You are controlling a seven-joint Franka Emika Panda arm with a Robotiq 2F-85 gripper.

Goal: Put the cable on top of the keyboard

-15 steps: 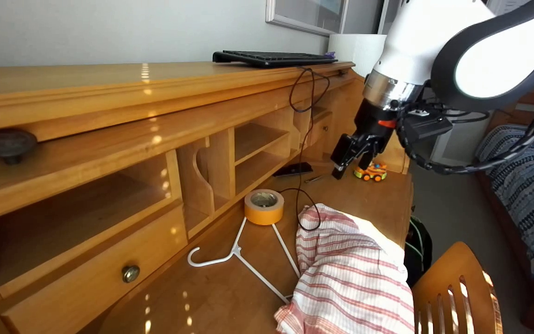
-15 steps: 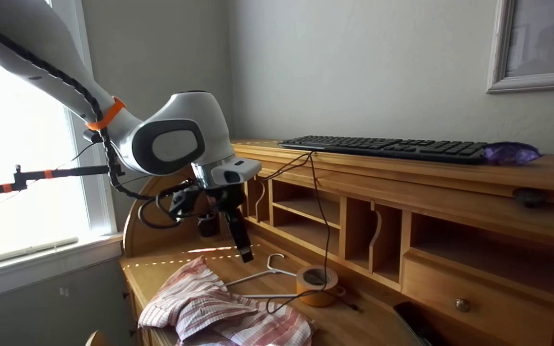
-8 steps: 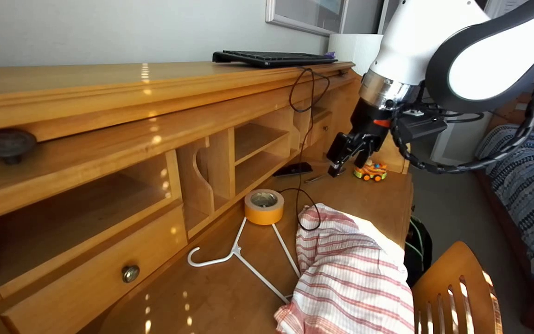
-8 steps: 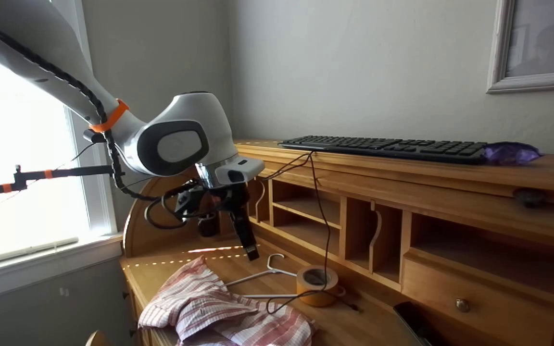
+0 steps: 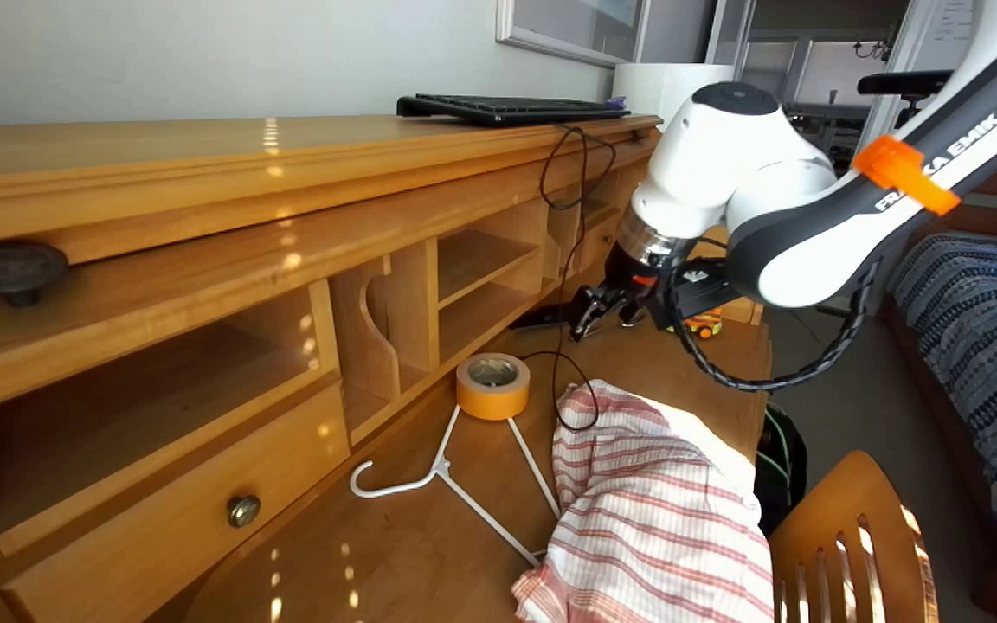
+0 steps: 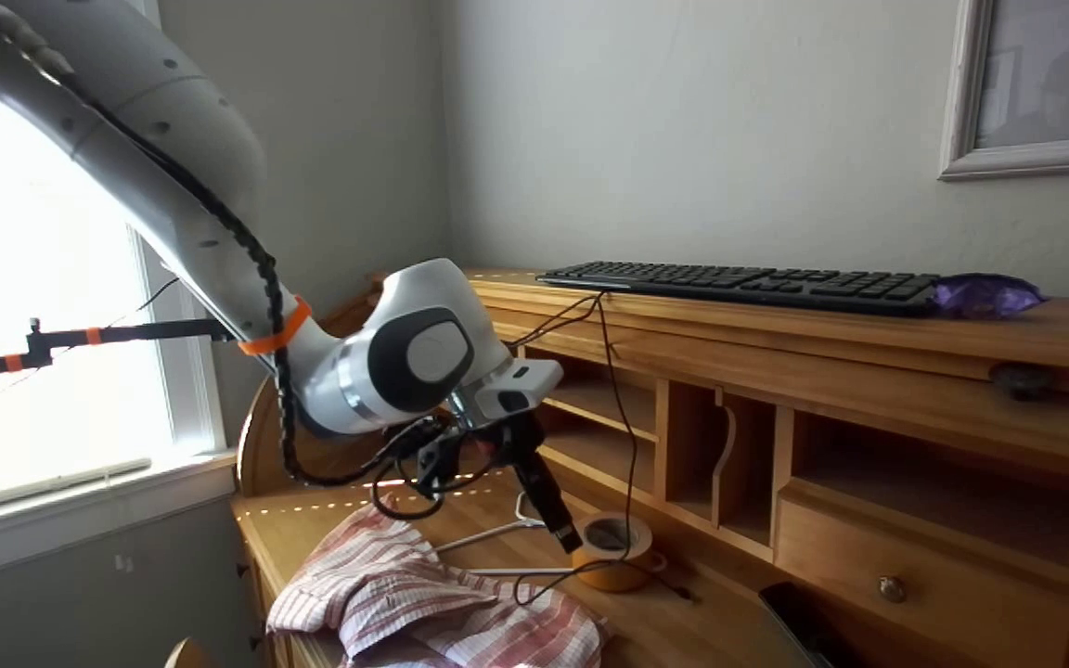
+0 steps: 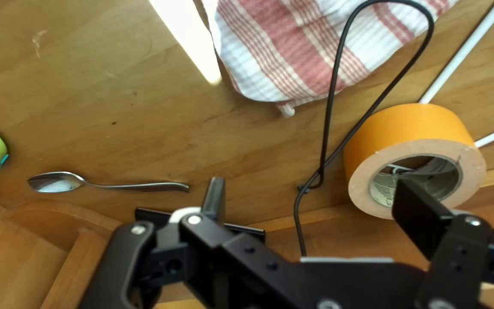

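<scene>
At left in an exterior view, the white clothes hanger [image 5: 441,468] is lying on the table [image 5: 429,554], the orange tape roll [image 5: 492,400] covering part of it. Rightward, the keyboard [image 5: 511,109] is resting on the upper shelf [image 5: 204,143]. The black cable [image 7: 326,162] is hanging from beside the keyboard down to the table. The gripper [image 5: 604,329] is hovering near the cable, its fingers standing wide apart. The striped towel [image 5: 650,510] is lying beneath the cable's lower loop.

In the wrist view the jaws stand well apart, the cable [image 7: 324,164] showing in the gap between them. A tape roll [image 7: 410,124] blocks the way past one jaw; phone [image 6: 799,622] and spoon [image 7: 122,187] lie past the other. Ahead of that jaw, bare desk [image 7: 144,120] leaves room up to the towel [image 7: 285,47].
</scene>
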